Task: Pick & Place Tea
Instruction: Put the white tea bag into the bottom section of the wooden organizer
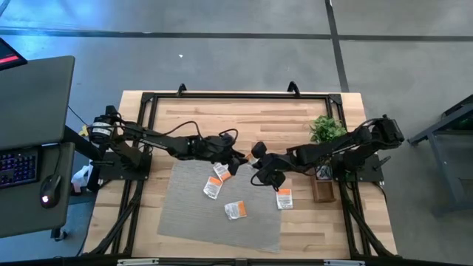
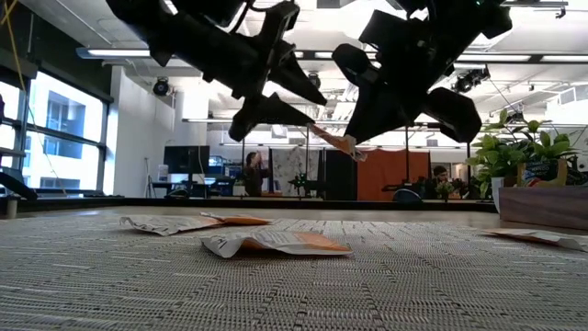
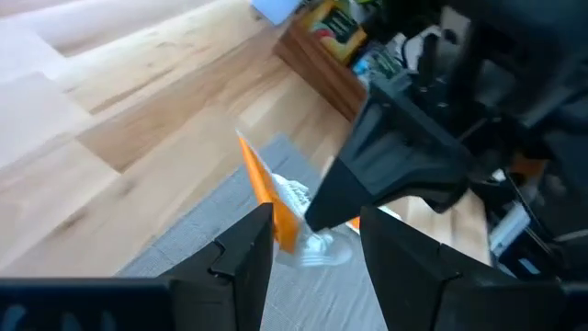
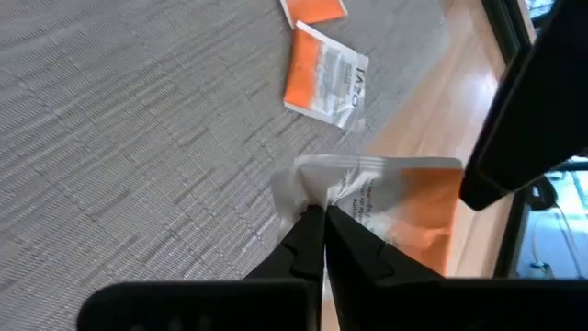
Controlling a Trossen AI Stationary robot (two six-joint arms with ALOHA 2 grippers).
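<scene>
I see both arms meeting above the far edge of the grey mat, mid tabletop.

Right gripper: fingers pinched tight on the corner of a white-and-orange tea sachet, which hangs in the air clear of the mat. Low view confirms the sachet is lifted, sticking out from under the right gripper.

Left gripper: fingers spread, one on each side of the same sachet, which stands edge-on between them. Whether either finger touches it, I cannot tell. In the high view the left gripper sits just beside the right one, nearly tip to tip.

On the mat, four more white-and-orange sachets: two together near the far edge and touching or overlapping, one near the middle, one at the right edge.

Potted plant and a narrow wooden tray sit beside the mat on the right side of the tabletop, under the right arm. Packets stand in the tray in the left wrist view.
</scene>
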